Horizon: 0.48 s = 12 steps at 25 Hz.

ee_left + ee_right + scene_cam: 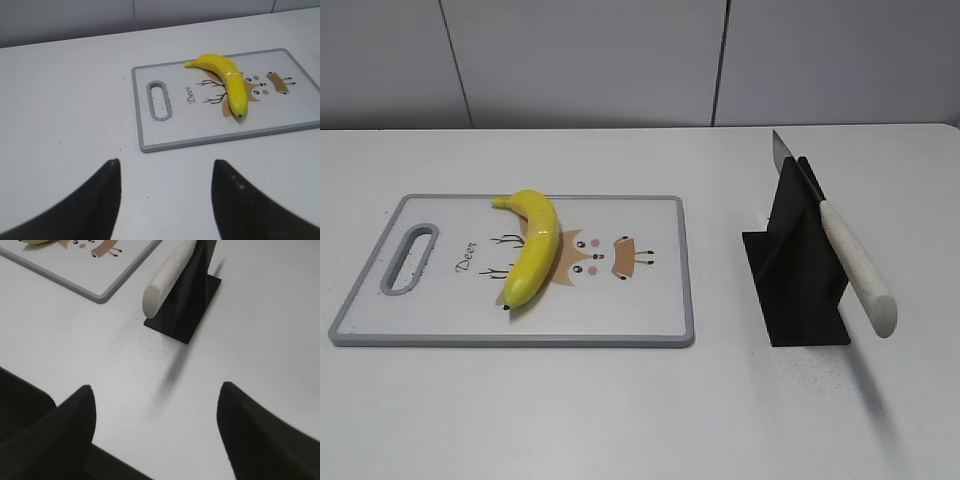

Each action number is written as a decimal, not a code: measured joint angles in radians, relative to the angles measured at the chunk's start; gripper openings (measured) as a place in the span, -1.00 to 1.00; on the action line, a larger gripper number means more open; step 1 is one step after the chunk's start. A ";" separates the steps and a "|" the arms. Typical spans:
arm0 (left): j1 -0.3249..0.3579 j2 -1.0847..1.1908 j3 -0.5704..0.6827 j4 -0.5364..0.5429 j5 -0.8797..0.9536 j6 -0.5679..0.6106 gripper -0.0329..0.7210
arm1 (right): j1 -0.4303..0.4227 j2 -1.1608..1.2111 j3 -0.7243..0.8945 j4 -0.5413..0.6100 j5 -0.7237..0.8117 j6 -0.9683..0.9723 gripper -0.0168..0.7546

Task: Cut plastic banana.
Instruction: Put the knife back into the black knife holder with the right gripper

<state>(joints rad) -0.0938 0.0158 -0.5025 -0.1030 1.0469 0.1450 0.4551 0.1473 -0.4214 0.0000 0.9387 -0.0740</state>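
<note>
The plastic banana [532,246], glossy yellow with dark tips, lies on a white cutting board [440,310] with a grey rim. It also shows in the left wrist view [228,82] on the board [200,130]. A knife with a white handle [860,272] rests slanted in a black stand [800,270]; its handle [167,274] and the stand [192,305] show in the right wrist view. My left gripper [165,162] is open and empty, in front of the board's handle end. My right gripper [156,388] is open and empty, in front of the knife stand. Neither gripper shows in the exterior view.
The white table [620,410] ends at a grey panelled wall [590,60] behind. The board has a handle slot [410,258] at its left end. The board's corner [100,292] shows in the right wrist view.
</note>
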 joint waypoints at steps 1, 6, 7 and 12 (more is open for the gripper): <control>0.000 0.000 0.000 0.000 -0.002 0.001 0.58 | 0.000 0.000 0.000 0.000 0.000 0.000 0.57; 0.000 0.000 0.000 -0.001 -0.003 0.002 0.58 | 0.000 -0.020 0.000 0.000 0.000 0.000 0.57; 0.000 0.000 0.000 -0.001 -0.004 0.002 0.58 | 0.000 -0.040 0.000 0.000 0.000 0.000 0.57; 0.000 0.000 0.001 -0.002 -0.008 0.003 0.58 | -0.002 -0.151 0.000 0.010 0.001 0.000 0.57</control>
<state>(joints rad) -0.0938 0.0158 -0.5013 -0.1050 1.0390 0.1479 0.4533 -0.0037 -0.4214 0.0098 0.9398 -0.0743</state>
